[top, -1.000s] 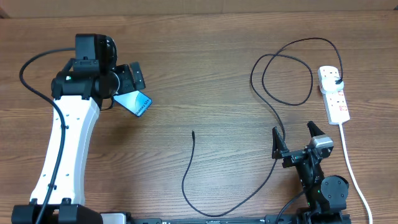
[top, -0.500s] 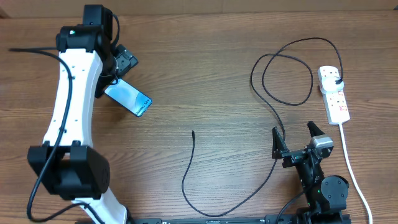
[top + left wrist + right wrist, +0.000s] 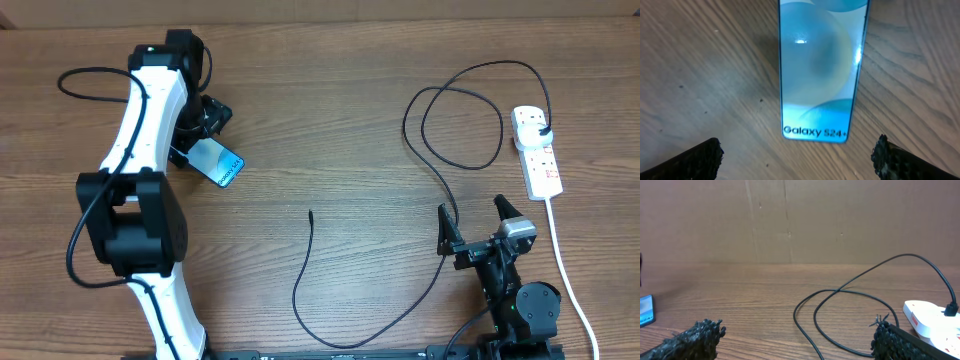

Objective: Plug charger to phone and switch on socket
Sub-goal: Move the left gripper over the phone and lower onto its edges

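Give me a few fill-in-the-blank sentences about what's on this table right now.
The black cable is plugged into the white ___ at the right. Its loose tip lies on the ___, not in the phone. The phone's screen reads Galaxy ___. The left hand above the phone is ___.
Missing: power strip; table; S24+; open.

Wooden table (image 3: 330,120), phone (image 3: 218,163) lying flat (screen up), black charger (image 3: 311,228) looping across, white socket (image 3: 540,160) near right edge

White left arm (image 3: 150,110), black joints, cable; left hand (image 3: 797,160) rough-padded black; right arm (image 3: 520,295) black.
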Robot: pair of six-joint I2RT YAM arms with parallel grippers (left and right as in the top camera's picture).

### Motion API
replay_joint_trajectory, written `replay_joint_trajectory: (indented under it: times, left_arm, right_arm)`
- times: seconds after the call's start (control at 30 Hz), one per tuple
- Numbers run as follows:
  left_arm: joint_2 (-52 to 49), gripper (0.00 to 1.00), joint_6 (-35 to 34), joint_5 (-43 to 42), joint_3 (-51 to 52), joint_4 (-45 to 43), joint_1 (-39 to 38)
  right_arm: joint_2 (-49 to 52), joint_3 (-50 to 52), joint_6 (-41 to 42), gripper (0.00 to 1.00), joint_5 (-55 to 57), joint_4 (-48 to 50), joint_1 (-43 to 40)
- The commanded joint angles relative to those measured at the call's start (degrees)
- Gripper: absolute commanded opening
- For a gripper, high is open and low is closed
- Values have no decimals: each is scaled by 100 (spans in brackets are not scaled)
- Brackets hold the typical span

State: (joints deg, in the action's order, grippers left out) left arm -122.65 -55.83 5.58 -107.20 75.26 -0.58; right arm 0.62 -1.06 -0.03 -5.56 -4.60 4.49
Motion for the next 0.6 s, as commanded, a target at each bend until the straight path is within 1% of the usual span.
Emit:
replay_joint_trajectory:
  times: [0.0,0.13,0.33,0.57]
  left_arm:
    - [-304,100,-166,-87,-118,-160,68]
    - [-356,100,-295,-118,-118,-243,68]
    - [-358,100,-789,-118,-118,-232,66]
    - [-358,100,-807,-116,-83,-330,66]
  right_arm:
    - [-46,59,-20,100,39,17,-11]
    - [-46,59,-22,100,39,17,-11]
    - [-46,59,-20,100,39,17,-11]
    - [-46,59,-20,100,39,20,-11]
